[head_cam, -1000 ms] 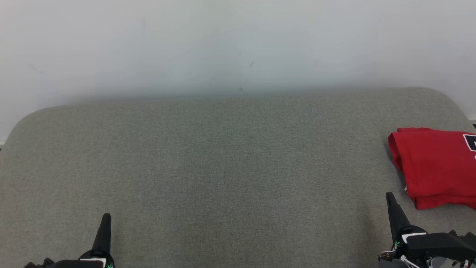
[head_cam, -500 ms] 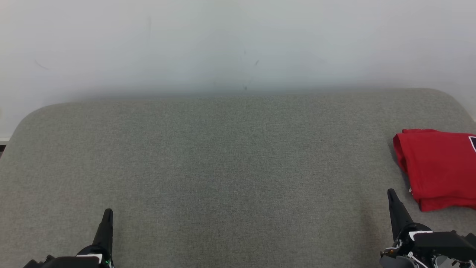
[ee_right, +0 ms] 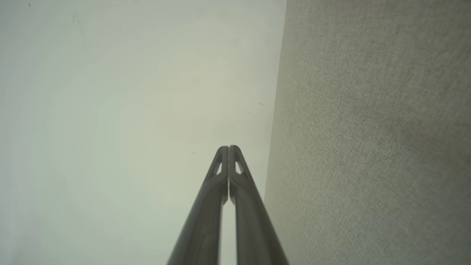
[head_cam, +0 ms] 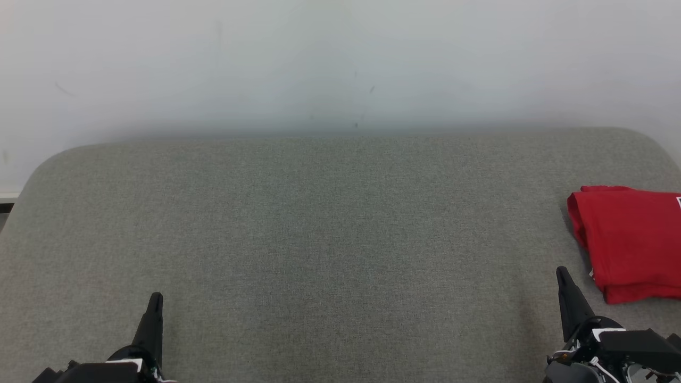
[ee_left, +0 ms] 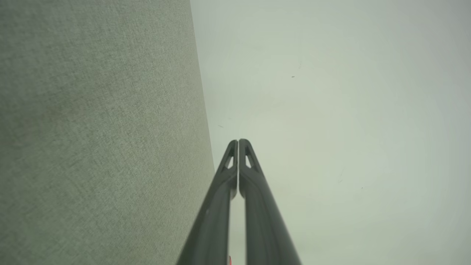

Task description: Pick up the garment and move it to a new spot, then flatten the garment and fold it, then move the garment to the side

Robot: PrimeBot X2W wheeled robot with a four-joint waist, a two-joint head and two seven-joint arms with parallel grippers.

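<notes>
Garment (head_cam: 633,242) folded on grey cushion (head_cam: 319,239), white wall (head_cam: 340,58) behind; left hand (head_cam: 155,296), right hand (head_cam: 560,271) both closed

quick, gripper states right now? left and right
Left gripper: closed, jaws pressed together, holding nothing.
Right gripper: closed, jaws pressed together, holding nothing; the red garment lies apart from it.

Grey fabric cushion (head_cam: 319,223) spans the foreground before a pale wall (head_cam: 340,58).
</notes>
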